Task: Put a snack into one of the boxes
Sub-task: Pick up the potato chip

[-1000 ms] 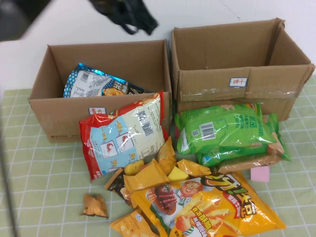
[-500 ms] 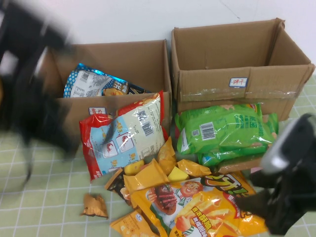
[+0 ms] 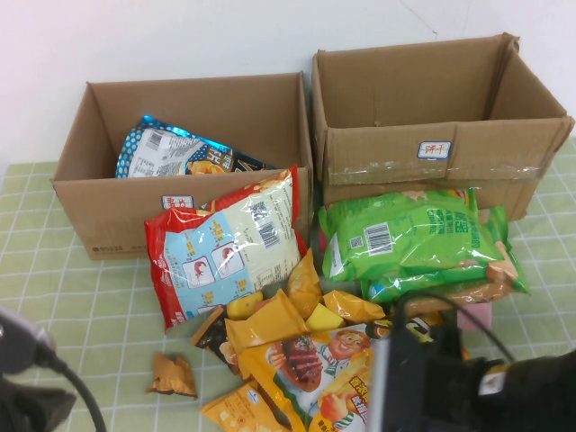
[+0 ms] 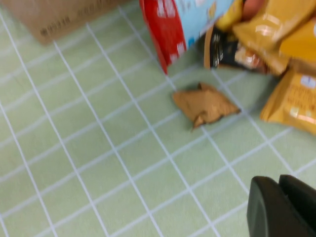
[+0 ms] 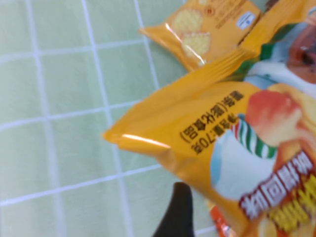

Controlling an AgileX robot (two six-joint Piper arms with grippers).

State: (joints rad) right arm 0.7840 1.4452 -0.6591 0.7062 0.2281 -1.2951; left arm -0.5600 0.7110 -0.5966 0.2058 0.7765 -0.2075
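The snack, a glossy yellow-orange chip bag (image 3: pixel 310 373) with a chef and fries, lies flat at the near middle of the table. My right gripper (image 3: pixel 396 378) is low over the bag's right half and hides it. In the right wrist view the bag (image 5: pixel 232 123) fills the right part of the picture close to the gripper (image 5: pixel 177 217). The lower brown box (image 3: pixel 117 216) stands at the back left with a blue bag (image 3: pixel 171 153) inside. My left gripper (image 3: pixel 27 396) is at the near left corner, shut and empty (image 4: pixel 279 207) above bare cloth.
A taller taped box (image 3: pixel 432 135) stands at the back right. A red-and-white shrimp bag (image 3: pixel 229 243) leans on the lower box. Green bags (image 3: pixel 414 238), small orange packets (image 3: pixel 288 315) and a small brown packet (image 3: pixel 173 373) (image 4: pixel 205 103) lie on the green checked cloth.
Both arms have swept down through the view to the near edge. The right arm now covers the right part of the chip bag. The snacks and boxes have not moved.
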